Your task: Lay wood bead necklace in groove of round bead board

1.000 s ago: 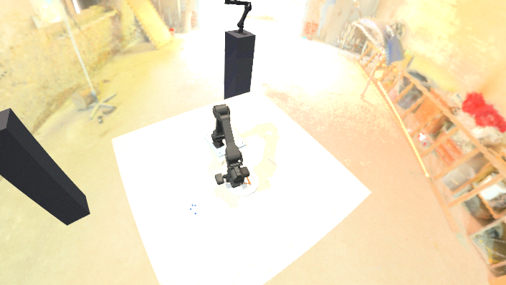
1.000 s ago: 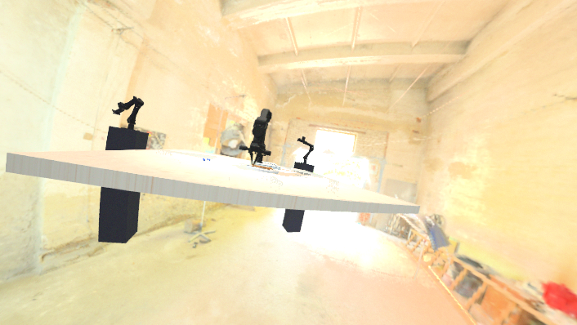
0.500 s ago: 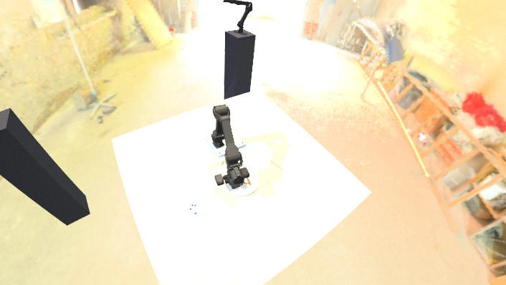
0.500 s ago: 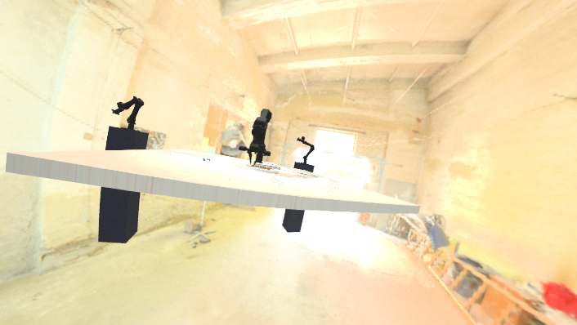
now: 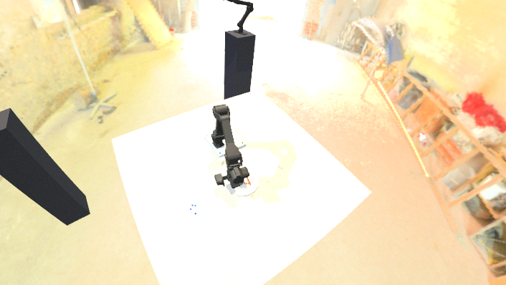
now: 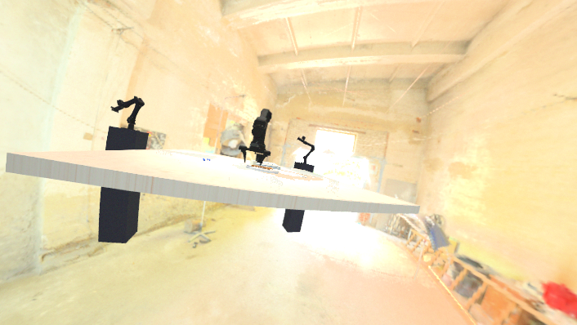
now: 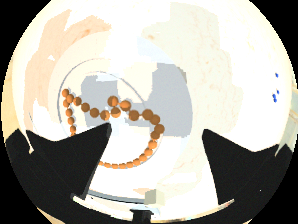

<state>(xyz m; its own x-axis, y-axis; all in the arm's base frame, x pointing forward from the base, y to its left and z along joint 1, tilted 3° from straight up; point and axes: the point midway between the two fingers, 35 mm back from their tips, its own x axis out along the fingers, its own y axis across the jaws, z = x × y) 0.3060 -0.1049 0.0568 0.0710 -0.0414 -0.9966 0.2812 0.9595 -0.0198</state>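
The wood bead necklace [image 5: 249,181] [image 6: 261,166] [image 7: 147,114], a loop of orange-brown beads, lies on the round white bead board [image 5: 254,189] [image 6: 266,171] [image 7: 172,112]. In the wrist view its left, near and right parts curve roughly along the round groove. Its far part sags inward across the middle of the board, with a few beads bunched there; the groove's far arc shows without beads. My gripper [image 5: 233,182] [image 6: 252,163] [image 7: 157,128] is open and empty, low over the board, its fingers wide apart. The left finger hides some near-left beads. Glare blurs the groove's edges.
Several small blue dots [image 5: 193,209] [image 6: 206,159] [image 7: 275,95] show on the white table [image 5: 201,247] [image 6: 204,193], off to one side of the board. The arm's base plate [image 5: 241,144] is behind the board. Dark pedestals [image 5: 238,64] [image 6: 118,214] stand beyond the table.
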